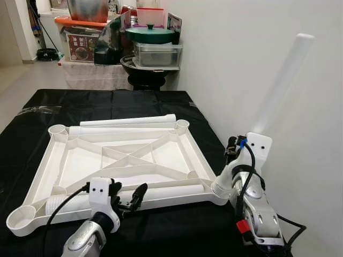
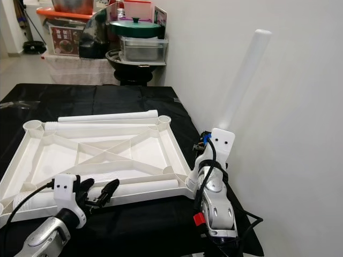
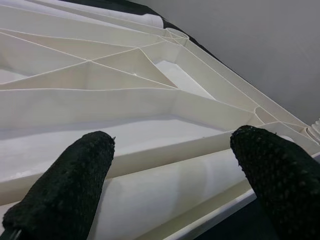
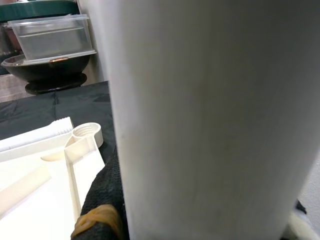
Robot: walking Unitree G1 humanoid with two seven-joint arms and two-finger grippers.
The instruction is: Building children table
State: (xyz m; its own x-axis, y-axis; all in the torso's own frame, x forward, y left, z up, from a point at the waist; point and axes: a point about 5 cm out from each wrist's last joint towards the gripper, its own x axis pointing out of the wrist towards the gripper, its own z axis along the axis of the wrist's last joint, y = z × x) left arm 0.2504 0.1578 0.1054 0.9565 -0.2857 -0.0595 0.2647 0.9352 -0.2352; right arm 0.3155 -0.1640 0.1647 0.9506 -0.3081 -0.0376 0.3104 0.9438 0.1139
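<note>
A white children's table top [image 1: 128, 158] lies underside up on the black cloth [image 1: 107, 99]. My right gripper [image 1: 233, 148] is shut on a white table leg [image 1: 281, 80]. The leg leans toward the wall, and its threaded end sits at the near right corner socket [image 1: 220, 188]. Up close, the held leg [image 4: 200, 125] has a black finger [image 4: 100, 200] against it. A second leg [image 1: 171, 190] lies along the near rim. My left gripper [image 1: 128, 194] is open just in front of it, and the lying leg [image 3: 165, 185] runs between its spread fingertips [image 3: 75, 185].
Two more legs [image 1: 128, 121] lie along the far rim. A white wall [image 1: 241, 64] runs close along the right side. Behind the table stand a green-lidded pot [image 1: 150, 33], a clear box [image 1: 155, 54] and an orange crate [image 1: 80, 22]. Bare floor [image 1: 21, 80] lies to the left.
</note>
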